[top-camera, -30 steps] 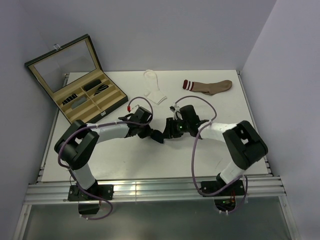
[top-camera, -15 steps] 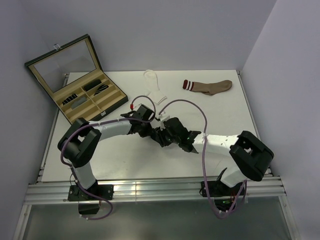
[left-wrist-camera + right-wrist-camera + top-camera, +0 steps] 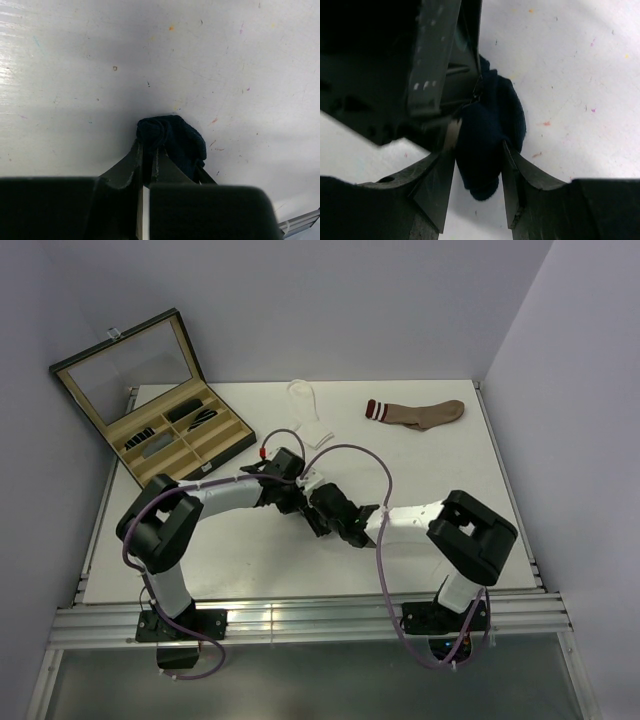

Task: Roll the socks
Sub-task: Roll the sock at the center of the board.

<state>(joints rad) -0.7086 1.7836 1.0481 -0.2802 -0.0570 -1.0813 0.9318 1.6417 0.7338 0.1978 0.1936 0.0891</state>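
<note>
The navy blue sock (image 3: pixel 176 141) is a compact bundle on the white table, held between both grippers. My left gripper (image 3: pixel 147 146) is shut on the sock's left edge. My right gripper (image 3: pixel 479 150) is part open on the same sock (image 3: pixel 487 145) from the other side, jaws around its middle. In the top view the two grippers, left (image 3: pixel 303 502) and right (image 3: pixel 324 516), meet at the table's middle and hide most of the sock. A white sock (image 3: pixel 308 414) lies flat at the back. A dark grey sock is in the display case.
A brown sock with striped cuff (image 3: pixel 415 412) lies flat at the back right. An open display case (image 3: pixel 150 400) with divided compartments stands at the back left. The left gripper's body (image 3: pixel 420 65) fills the upper left of the right wrist view.
My right gripper has turned, but still reaches the sock from the right. The left gripper has hardly moved.
</note>
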